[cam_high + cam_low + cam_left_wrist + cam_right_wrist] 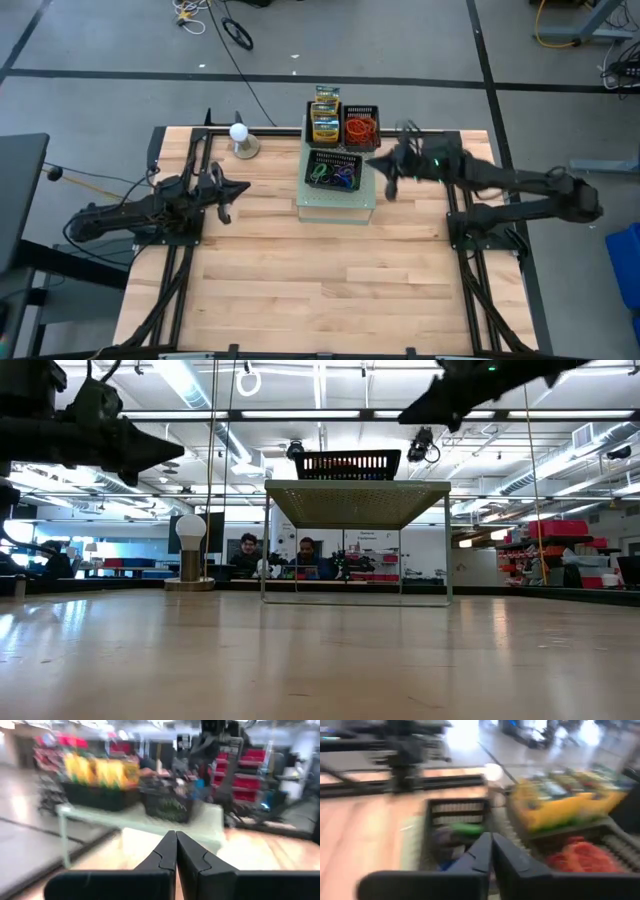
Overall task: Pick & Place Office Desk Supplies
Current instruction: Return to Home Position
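A pale raised shelf [335, 205] at the table's far middle carries three black baskets. One holds yellow crayon boxes [326, 115], one red and orange rubber bands [362, 126], and the nearest one green, blue and purple bands [334, 170]. My right gripper [380, 165] hovers beside the shelf's right side, above basket height. In the blurred right wrist view its fingers [491, 836] meet, with nothing seen between them. My left gripper [238, 188] is shut and empty above the table left of the shelf, pointing level at it [176, 834].
A white ball on a round base [241, 135] stands on the table at the far left of the shelf. Bare wooden tabletop [330, 290] spreads across the near half. People sit in the room beyond the table [275, 555].
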Robot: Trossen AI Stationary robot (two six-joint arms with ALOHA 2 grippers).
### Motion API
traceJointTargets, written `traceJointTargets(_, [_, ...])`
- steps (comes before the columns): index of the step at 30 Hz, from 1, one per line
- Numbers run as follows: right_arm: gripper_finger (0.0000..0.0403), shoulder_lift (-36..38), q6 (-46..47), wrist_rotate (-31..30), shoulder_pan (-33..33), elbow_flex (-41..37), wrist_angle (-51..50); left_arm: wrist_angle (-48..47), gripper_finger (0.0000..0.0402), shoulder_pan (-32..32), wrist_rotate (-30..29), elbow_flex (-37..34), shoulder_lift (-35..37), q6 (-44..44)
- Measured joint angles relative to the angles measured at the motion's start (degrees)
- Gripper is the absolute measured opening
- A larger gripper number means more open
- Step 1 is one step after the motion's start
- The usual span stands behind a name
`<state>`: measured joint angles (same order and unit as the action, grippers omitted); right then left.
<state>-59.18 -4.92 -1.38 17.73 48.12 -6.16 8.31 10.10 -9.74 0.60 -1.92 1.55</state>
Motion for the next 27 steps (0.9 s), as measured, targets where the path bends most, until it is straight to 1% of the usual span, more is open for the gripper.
traceJointTargets(1, [0.0014,1.52,-0.25,0.24,-1.34,-2.80,2.20,-0.99,0.0005,0.10,1.36,-0.15,0.62,0.50])
traceJointTargets(2, [0.0013,3.06,-0.24,0.22,-2.57,-5.57,4.18,-1.30,0.0005,0.21,2.55,-0.15,1.00,0.75])
traceJointTargets(5, [0.0020,6.95,0.28,0.03,-5.31,-12.75,8.34,-1.79,0.0004,0.87,5.66,-0.15,1.57,0.65])
traceJointTargets(10, [0.0005,14.77,0.92,2.10,-7.47,-24.34,15.00,-1.37,0.0005,2.09,5.32,-0.15,1.91,0.69])
traceJointTargets(13, [0.0006,21.31,2.85,5.32,-7.07,-31.18,18.89,-1.23,0.0005,1.91,5.36,-0.15,1.93,0.47])
traceJointTargets(14, [0.0005,23.90,3.20,6.10,-6.89,-32.89,18.98,-1.09,0.0005,1.91,5.38,-0.15,1.92,0.47])
traceJointTargets(17, [0.0004,31.13,3.95,5.94,-6.85,-37.11,18.75,0.02,0.0006,1.96,5.34,-0.17,1.93,0.53])
traceJointTargets(23, [0.0002,46.78,4.06,2.24,-6.83,-45.16,17.82,0.03,0.0006,1.96,5.34,-0.17,1.93,1.45])
traceJointTargets(25, [0.0002,51.86,4.76,1.98,-6.53,-47.43,15.22,-0.16,0.0006,1.96,5.32,-0.17,1.91,1.47])
traceJointTargets(27, [0.0002,56.81,5.69,0.48,-5.78,-47.60,9.22,-0.30,0.0006,1.96,5.30,-0.17,1.89,1.53])
